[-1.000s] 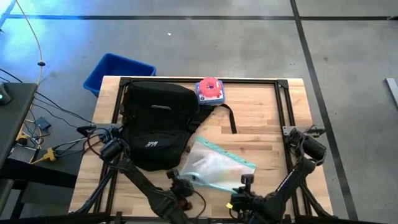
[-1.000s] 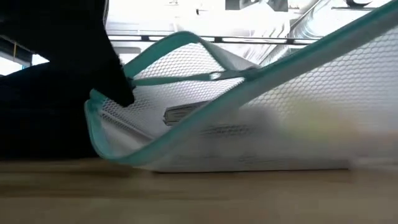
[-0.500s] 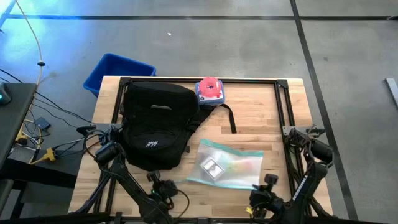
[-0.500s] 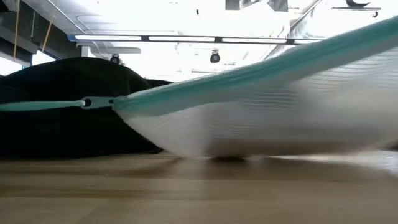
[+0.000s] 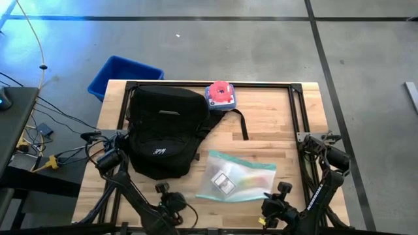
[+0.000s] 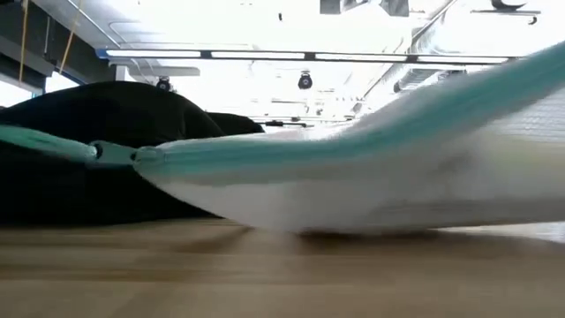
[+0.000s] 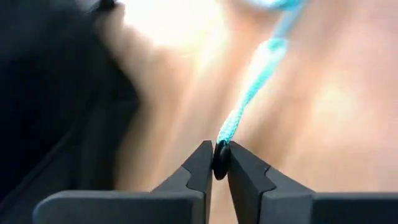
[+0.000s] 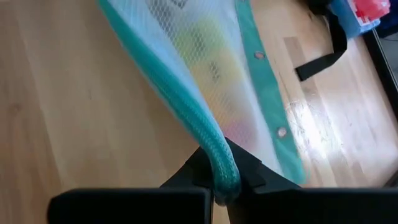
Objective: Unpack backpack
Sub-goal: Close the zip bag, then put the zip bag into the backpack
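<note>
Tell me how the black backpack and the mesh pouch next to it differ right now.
The backpack is black, opaque and bulging; the mesh pouch is pale with teal trim, see-through and flat, its contents showing. The backpack is much larger than the pouch. No gripper touches the backpack, while the left gripper pinches the pouch's teal cord and the right gripper clamps its teal edge. Both are soft and rest on the wooden table.

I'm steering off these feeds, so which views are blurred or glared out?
Low view: the pouch fills the frame, blurred, and bright ceiling lights wash out the background. Left wrist view: all soft and overexposed except the left end effector pinching the teal cord. Right wrist view: mostly sharp, glare patch on the table. High view: clear.
</note>
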